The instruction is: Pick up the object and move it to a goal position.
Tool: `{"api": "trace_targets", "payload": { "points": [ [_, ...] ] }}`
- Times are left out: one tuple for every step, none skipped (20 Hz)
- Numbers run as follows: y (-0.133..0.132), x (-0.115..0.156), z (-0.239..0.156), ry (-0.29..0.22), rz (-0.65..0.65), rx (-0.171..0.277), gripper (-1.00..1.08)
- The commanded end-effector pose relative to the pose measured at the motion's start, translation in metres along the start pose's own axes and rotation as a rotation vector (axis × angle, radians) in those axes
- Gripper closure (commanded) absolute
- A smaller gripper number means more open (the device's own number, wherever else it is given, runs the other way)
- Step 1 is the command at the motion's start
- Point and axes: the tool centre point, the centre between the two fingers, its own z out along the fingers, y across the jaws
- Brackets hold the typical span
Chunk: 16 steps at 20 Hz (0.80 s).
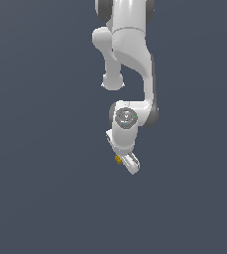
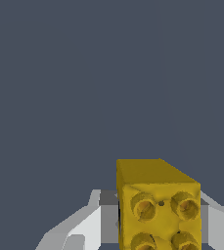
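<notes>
- Small mustard-yellow studded toy brick (image 2: pixel 158 207): seated between the fingers of the white two-fingered claw (image 1: pixel 126 162); in the exterior view it shows as a yellow speck at the claw's left edge, below the white jointed arm (image 1: pixel 130 59).
- Handling, as judged: rigid, light, smooth-sided plastic; it could slip or twist. Flat opposite side faces offer the best hold, not the studded face.
- Claw: narrowed onto the brick, one pale finger (image 2: pixel 84 229) flanking each side, holding it clear of the plain dark grey surface (image 1: pixel 35 173).
</notes>
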Motion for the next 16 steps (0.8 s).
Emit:
{"api": "trace_targets", "payload": {
  "points": [
    [-0.001, -0.002, -0.013, 0.001, 0.000, 0.002, 1.08],
    [-0.001, -0.003, -0.019, 0.000, 0.000, 0.002, 1.08],
    [-0.001, -0.005, -0.025, 0.000, 0.000, 0.002, 1.08],
    [-0.001, -0.006, -0.033, 0.000, 0.000, 0.002, 1.08],
    [-0.001, -0.008, -0.041, 0.000, 0.000, 0.002, 1.08],
    [-0.001, -0.009, -0.050, 0.000, 0.000, 0.002, 1.08],
    [-0.001, -0.011, -0.059, 0.000, 0.001, 0.002, 1.08],
    [-0.001, -0.013, -0.069, 0.000, 0.001, 0.002, 1.08],
    [-0.001, -0.015, -0.080, 0.000, 0.001, 0.002, 1.08],
    [-0.001, -0.017, -0.091, 0.000, 0.001, 0.002, 1.08],
    [-0.001, -0.019, -0.103, 0.000, 0.001, 0.002, 1.08],
    [-0.001, -0.021, -0.115, 0.000, 0.001, 0.002, 1.08],
    [-0.001, -0.023, -0.127, 0.000, 0.001, 0.002, 1.08],
    [-0.001, -0.025, -0.139, 0.000, 0.001, 0.002, 1.08],
    [-0.001, -0.028, -0.152, 0.000, 0.001, 0.002, 1.08],
    [-0.001, -0.030, -0.164, 0.000, 0.002, 0.001, 1.08]
  ]
}}
